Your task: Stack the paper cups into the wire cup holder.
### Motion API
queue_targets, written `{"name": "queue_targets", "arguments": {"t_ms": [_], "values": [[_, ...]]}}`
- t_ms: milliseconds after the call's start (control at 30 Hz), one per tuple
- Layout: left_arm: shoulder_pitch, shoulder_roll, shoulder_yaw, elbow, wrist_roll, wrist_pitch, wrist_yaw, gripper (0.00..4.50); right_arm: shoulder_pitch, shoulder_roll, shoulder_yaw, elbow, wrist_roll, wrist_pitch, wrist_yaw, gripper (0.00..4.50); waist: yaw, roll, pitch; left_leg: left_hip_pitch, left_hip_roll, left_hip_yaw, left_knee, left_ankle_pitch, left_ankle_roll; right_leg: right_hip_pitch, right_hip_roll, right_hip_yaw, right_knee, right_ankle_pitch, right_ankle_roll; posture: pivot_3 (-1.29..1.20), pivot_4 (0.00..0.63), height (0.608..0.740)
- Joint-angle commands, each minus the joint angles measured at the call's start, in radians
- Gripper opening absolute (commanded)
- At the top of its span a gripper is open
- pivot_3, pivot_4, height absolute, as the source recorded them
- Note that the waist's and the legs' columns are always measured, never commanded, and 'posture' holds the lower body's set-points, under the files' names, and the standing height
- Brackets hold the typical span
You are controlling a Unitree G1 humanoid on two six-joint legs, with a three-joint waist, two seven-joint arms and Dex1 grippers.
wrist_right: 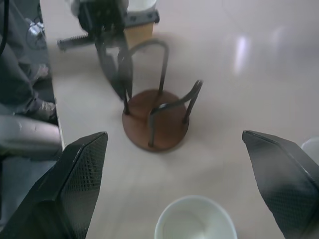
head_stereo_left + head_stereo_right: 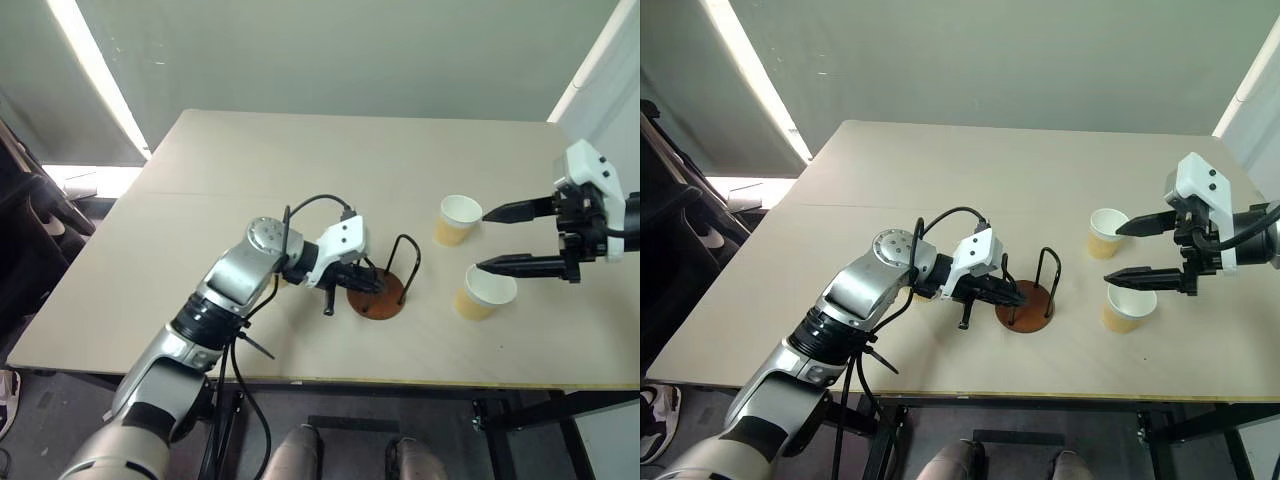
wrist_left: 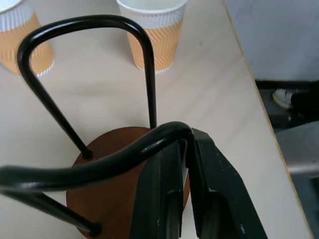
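While the wire cup holder [image 2: 378, 290] stands upright near the table's [image 2: 300, 180] front edge, its loops rising straight, the left gripper [image 2: 366, 284] is pinched on one loop. Two paper cups [image 2: 458, 219] stand mouth-up, unmarked, beside the right gripper [image 2: 487, 239], its jaws spread wide above them.

Hard-to-see bits
A third paper cup [image 1: 138, 27] hides behind the left gripper [image 1: 119, 69], blurry. The wire cup holder [image 3: 99, 149] is cut off, and one cup [image 3: 22, 35] too.
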Motion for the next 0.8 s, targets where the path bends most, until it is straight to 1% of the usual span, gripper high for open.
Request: {"name": "queue_targets", "arguments": {"t_ms": [33, 133, 233, 300, 433, 700, 800], "values": [[0.017, -0.003, -0.009, 0.02, 0.021, -0.02, 0.005, 0.03, -0.035, 0.006, 0.009, -0.015, 0.005, -0.012, -0.008, 4.5, 0.0, 0.0, 0.0, 0.001, 0.0, 0.0, 0.0, 0.0, 0.001, 0.001, 0.0, 0.0, 0.0, 0.0, 0.0, 0.0, 0.15, 0.74], [0.024, 0.001, -0.012, 0.023, 0.027, -0.017, 0.002, 0.89, -0.048, 0.013, 0.022, -0.012, 0.006, -0.012, -0.009, 4.5, -0.001, 0.0, 0.0, 0.002, 0.0, 0.0, 0.0, -0.002, 0.004, 0.002, 0.0, 0.0, 0.0, -0.001, -0.001, 0.0, 0.15, 0.74], [0.036, 0.025, -0.026, 0.007, 0.043, -0.016, -0.02, 1.99, -0.056, 0.017, 0.031, -0.008, 0.004, -0.013, -0.005, 4.5, -0.001, 0.0, 0.0, 0.001, 0.0, 0.0, 0.0, -0.001, 0.004, 0.002, 0.0, 0.001, 0.0, -0.001, -0.002, 0.0, 0.15, 0.74], [0.047, 0.06, -0.048, -0.013, 0.069, -0.037, -0.039, 2.7, -0.06, 0.019, 0.037, -0.003, 0.0, -0.017, -0.004, 4.5, -0.001, 0.0, 0.0, 0.001, 0.0, 0.0, 0.0, -0.001, 0.003, 0.002, 0.0, 0.001, -0.001, -0.002, -0.003, 0.0, 0.15, 0.74], [0.06, 0.095, -0.054, -0.039, 0.1, -0.063, -0.036, 4.02, -0.079, 0.031, 0.049, 0.017, -0.013, -0.034, -0.015, 4.5, -0.002, 0.0, 0.0, 0.001, 0.0, 0.0, 0.0, 0.0, 0.002, 0.001, 0.0, 0.001, -0.001, -0.002, -0.003, 0.0, 0.15, 0.74], [0.056, 0.163, 0.017, -0.103, 0.094, -0.041, -0.018, 4.02, -0.136, 0.056, 0.091, 0.069, -0.045, -0.074, 0.0, 4.5, -0.004, 0.0, 0.0, 0.001, 0.0, 0.0, 0.0, -0.001, 0.003, 0.001, 0.0, 0.001, -0.001, -0.002, -0.003, 0.0, 0.15, 0.74], [0.074, 0.19, 0.034, -0.154, 0.084, -0.027, -0.026, 4.02, -0.197, 0.101, 0.155, 0.137, -0.1, -0.132, 0.013, 4.5, -0.007, 0.0, 0.0, 0.002, 0.0, -0.001, 0.0, -0.002, 0.003, 0.001, 0.0, 0.001, -0.001, -0.002, -0.004, 0.0, 0.15, 0.74]]}}
